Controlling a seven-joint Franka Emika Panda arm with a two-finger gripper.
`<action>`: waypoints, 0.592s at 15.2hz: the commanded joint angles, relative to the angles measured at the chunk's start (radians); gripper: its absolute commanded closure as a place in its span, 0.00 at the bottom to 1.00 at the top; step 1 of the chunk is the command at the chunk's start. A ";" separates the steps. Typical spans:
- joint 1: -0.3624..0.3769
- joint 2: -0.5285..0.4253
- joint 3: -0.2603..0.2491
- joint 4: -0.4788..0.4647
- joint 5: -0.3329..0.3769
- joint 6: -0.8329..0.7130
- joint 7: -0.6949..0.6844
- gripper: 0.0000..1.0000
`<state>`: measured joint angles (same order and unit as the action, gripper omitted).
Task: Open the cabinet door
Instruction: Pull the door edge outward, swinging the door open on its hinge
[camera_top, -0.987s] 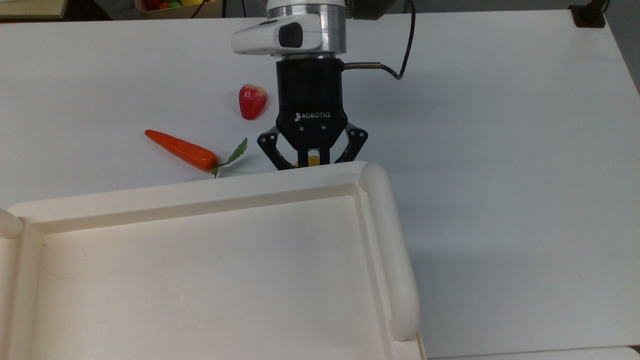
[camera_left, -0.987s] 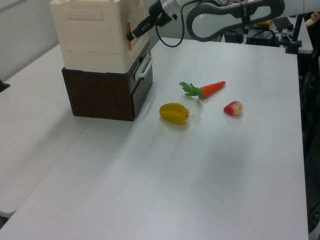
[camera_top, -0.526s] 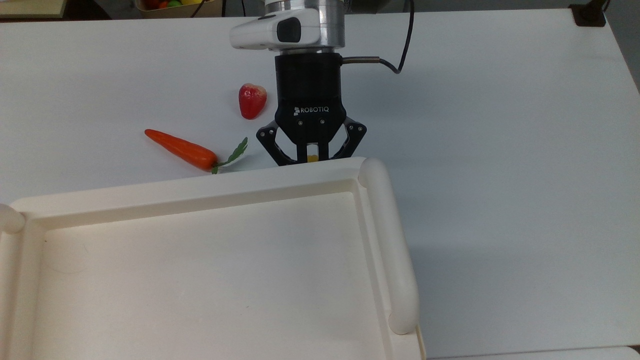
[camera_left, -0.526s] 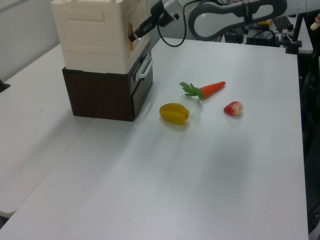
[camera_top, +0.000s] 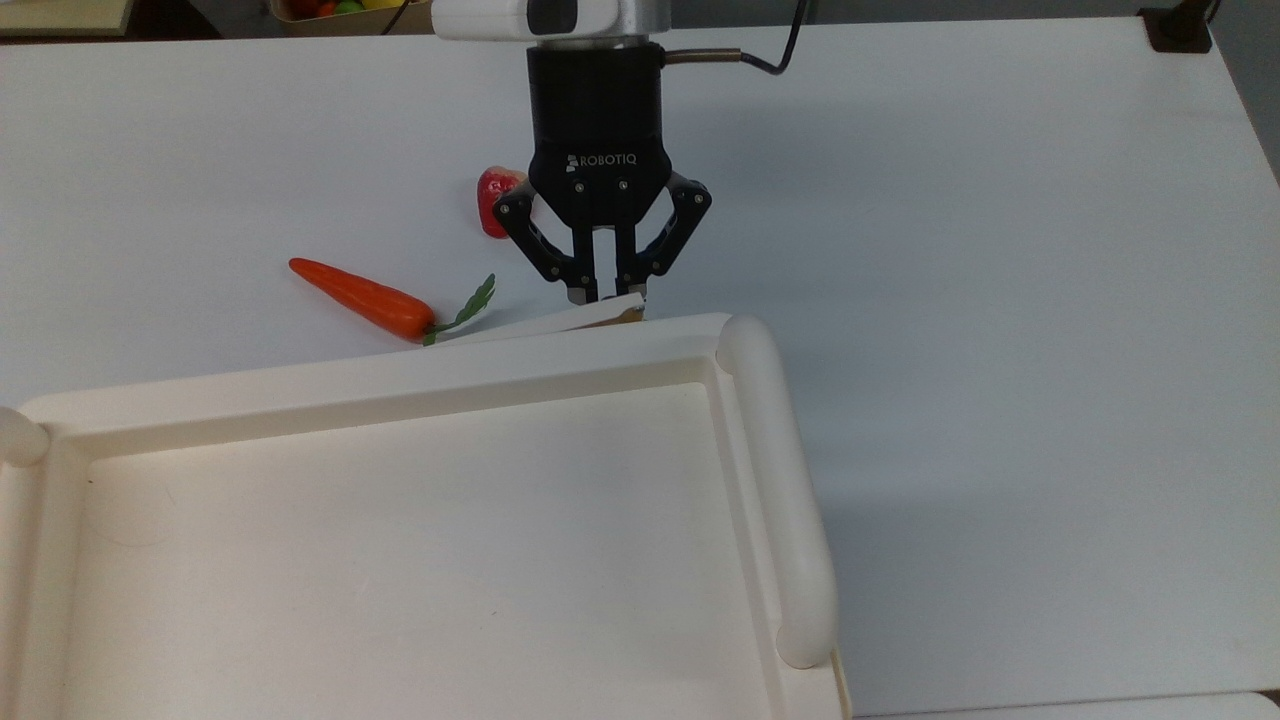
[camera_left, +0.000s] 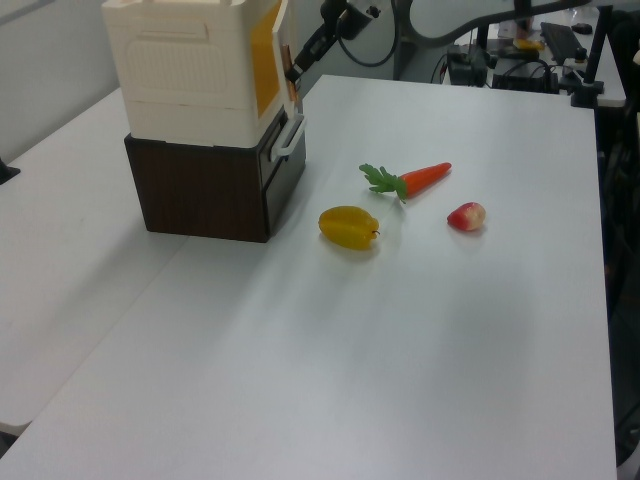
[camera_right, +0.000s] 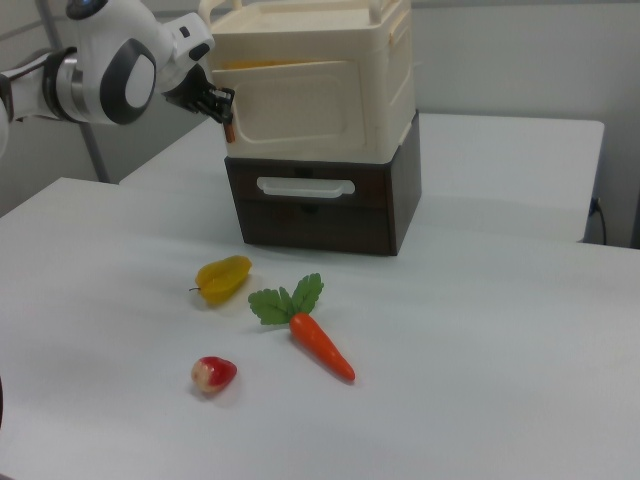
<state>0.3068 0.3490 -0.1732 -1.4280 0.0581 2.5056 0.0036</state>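
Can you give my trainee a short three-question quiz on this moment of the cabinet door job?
1. True or false: the cabinet door stands ajar from the cabinet.
2. Multiple choice: what is the pincer shut on? A) the carrot B) the door's free edge C) the drawer handle
3. Fill in: in the right view, the food item lying nearest the dark drawer base is the ____ fruit.

Key
1. True: in the left view the cabinet's yellow inside shows.
2. B.
3. Yellow: the yellow fruit lies closer than the carrot or the red fruit.
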 joint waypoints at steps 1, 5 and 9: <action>-0.009 -0.100 -0.006 -0.071 0.003 -0.218 0.016 1.00; -0.043 -0.153 -0.005 -0.101 0.003 -0.375 0.013 1.00; -0.090 -0.188 -0.006 -0.103 0.003 -0.536 0.009 0.86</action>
<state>0.2410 0.2196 -0.1802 -1.4584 0.0589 2.0881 0.0034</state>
